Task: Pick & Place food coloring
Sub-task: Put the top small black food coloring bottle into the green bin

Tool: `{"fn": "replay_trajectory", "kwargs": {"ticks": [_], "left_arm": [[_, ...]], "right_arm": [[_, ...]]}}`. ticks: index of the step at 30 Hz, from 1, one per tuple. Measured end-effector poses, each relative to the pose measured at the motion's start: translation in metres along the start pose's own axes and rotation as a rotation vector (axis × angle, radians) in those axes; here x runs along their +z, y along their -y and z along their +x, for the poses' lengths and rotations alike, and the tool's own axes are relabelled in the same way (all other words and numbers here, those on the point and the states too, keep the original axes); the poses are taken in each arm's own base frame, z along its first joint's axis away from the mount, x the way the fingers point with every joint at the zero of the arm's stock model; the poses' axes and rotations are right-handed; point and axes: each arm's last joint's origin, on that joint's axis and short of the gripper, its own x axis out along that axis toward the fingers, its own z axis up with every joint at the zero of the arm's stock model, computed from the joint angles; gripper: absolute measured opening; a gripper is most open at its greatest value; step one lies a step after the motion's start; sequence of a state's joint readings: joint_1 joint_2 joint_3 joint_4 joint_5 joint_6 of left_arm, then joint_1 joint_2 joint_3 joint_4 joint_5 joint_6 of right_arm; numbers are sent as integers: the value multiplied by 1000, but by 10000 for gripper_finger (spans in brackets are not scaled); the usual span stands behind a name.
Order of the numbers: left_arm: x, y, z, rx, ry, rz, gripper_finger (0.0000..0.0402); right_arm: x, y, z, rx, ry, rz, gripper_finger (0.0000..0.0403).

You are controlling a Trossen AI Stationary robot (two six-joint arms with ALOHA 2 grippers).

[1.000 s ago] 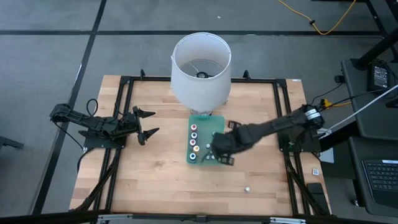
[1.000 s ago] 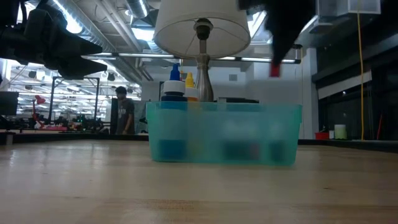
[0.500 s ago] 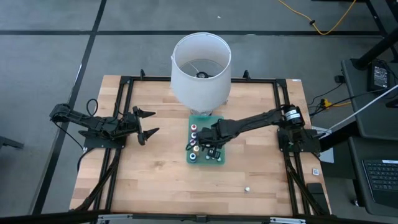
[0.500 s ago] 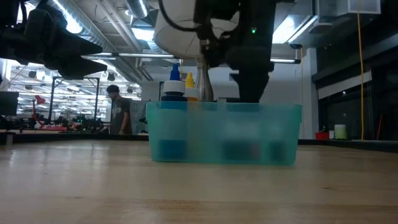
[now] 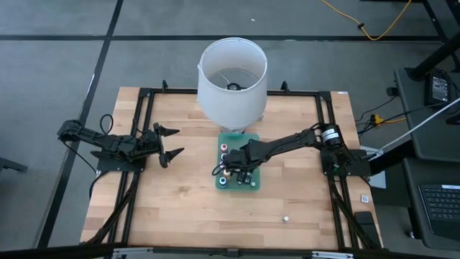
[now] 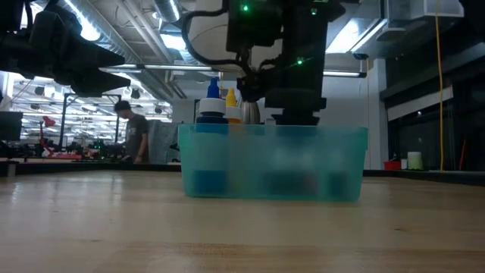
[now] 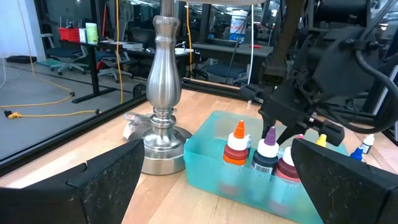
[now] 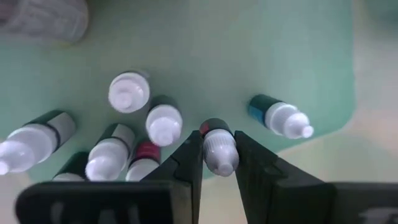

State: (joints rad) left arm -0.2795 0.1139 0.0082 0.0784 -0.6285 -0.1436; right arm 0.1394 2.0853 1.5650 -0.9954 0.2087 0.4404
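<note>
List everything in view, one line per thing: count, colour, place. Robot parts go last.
Translucent teal plastic bin: one, table centre, in front of the lamp.
Small food coloring bottles: at least seven, white-tipped, upright in the bin; one between the right gripper's fingers.
Table lamp with white drum shade: one, silver base, behind the bin.
Small pale round object: one, on the wood near the front edge.
Person: one, far background of the room.
Left gripper: open, waiting at the table's left.
Right gripper: shut on a bottle, over the bin.
</note>
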Motion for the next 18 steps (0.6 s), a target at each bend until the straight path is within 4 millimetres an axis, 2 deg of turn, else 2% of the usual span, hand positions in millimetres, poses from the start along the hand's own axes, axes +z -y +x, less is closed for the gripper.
{"fn": "replay_trajectory", "kwargs": {"ticks": [18], "left_arm": [[0,0,0,0,0,0,400]], "right_arm": [[4,10,4,-16,-10,79,101]]}}
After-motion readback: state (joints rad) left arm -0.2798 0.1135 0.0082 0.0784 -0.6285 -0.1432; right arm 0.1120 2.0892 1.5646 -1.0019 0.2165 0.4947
